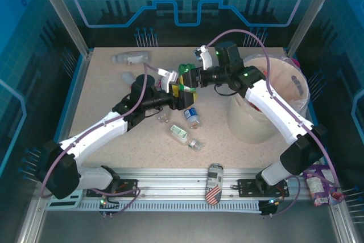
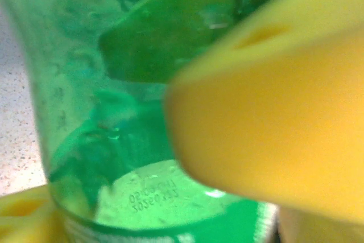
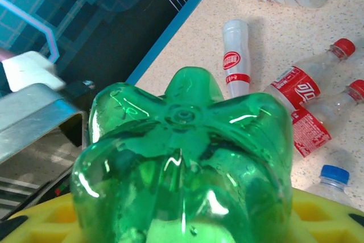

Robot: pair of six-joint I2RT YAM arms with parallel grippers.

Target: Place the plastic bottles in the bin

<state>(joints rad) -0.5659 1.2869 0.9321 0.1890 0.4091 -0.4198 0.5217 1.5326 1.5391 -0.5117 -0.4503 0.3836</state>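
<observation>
right gripper (image 1: 189,78): closed on the green bottle (image 1: 183,70). In its wrist view the bottle's lobed base (image 3: 187,157) sits between the yellow fingers (image 3: 40,223), up off the table (image 1: 102,92).
left gripper (image 1: 180,90): nose to nose with the right one over table centre. The bottle wall (image 2: 114,112) lies between its yellow fingers (image 2: 273,135). Touching or clear of it: cannot tell, the view is too close and blurred.
green bottle: in the air above the middle of the table, left of the bin, not in it.
bin (image 1: 250,126): at the right edge, toward the back. The right arm crosses over its rim.
pale bottles (image 1: 131,58): two lying near the back-left corner, one closer to the back edge, the other just in front of it.
small bottles (image 1: 192,116): three lying loose just in front of centre, one with a blue cap, apart from both grippers.
red-labelled bottles (image 3: 307,83): two lying side by side on the table beyond the held bottle, with a slim white bottle (image 3: 236,55) beside them.
can (image 1: 214,183): on the front edge, between the two arm bases.
</observation>
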